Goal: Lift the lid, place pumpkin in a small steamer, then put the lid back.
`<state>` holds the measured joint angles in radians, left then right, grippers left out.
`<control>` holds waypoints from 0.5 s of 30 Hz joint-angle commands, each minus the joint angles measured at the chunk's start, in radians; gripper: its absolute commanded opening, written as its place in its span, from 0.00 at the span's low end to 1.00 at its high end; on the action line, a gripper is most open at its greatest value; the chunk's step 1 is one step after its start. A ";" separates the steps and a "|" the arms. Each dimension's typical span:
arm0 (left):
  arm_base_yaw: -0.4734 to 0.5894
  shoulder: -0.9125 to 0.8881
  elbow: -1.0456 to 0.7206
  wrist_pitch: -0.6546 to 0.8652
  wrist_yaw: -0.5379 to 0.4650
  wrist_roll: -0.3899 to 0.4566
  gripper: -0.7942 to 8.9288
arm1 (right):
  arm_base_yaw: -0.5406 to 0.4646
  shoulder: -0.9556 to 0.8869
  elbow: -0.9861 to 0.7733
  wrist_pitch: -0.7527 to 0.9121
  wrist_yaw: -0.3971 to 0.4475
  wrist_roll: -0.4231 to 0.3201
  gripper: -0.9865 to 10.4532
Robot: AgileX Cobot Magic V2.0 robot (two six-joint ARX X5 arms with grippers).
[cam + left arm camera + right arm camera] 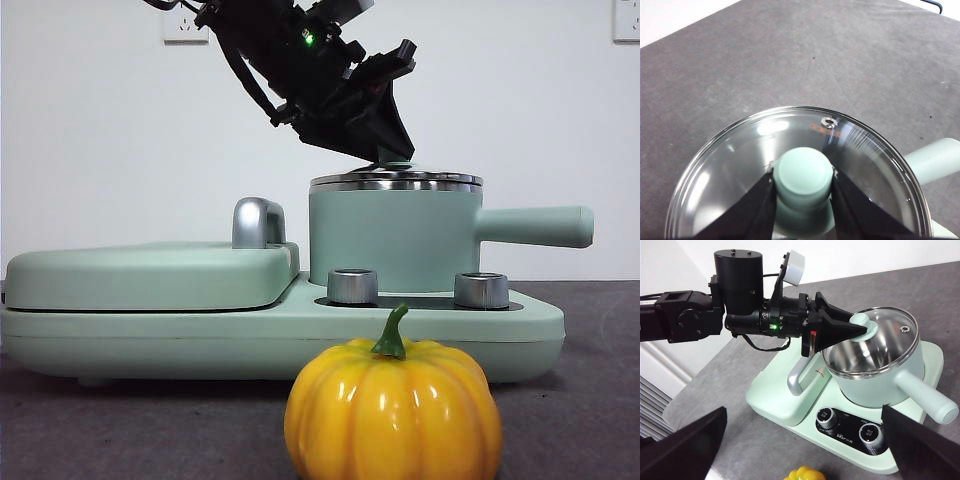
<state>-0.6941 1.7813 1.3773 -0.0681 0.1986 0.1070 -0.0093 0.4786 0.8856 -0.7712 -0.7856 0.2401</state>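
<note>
While your right gripper (800,450) waited with jaws wide apart, your left gripper (803,180) was clamped on the lid (740,165) seated atop the small steamer (395,240); the pumpkin (392,410) sat on the table in front.

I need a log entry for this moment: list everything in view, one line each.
lid: one, clear glass with steel rim and mint-green knob, sitting on the pot.
small steamer: one, mint-green, on the cooker base, handle sticking out sideways.
pumpkin: one, yellow-orange with green stem, on the table in front of the cooker.
cooker base: one, mint-green, with two steel dials.
griddle cover: one, mint-green, chrome handle, beside the pot.
table: grey.
left gripper: black, jaws on either side of the lid's knob.
right gripper: black, open, above the table.
</note>
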 commanded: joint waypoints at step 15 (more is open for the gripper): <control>-0.007 -0.107 0.023 -0.016 0.003 0.004 0.10 | 0.000 0.004 0.014 0.007 0.001 0.031 0.52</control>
<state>-0.6941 1.7100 1.3750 -0.1169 0.1928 0.1085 -0.0093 0.4786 0.8856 -0.7712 -0.7856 0.2508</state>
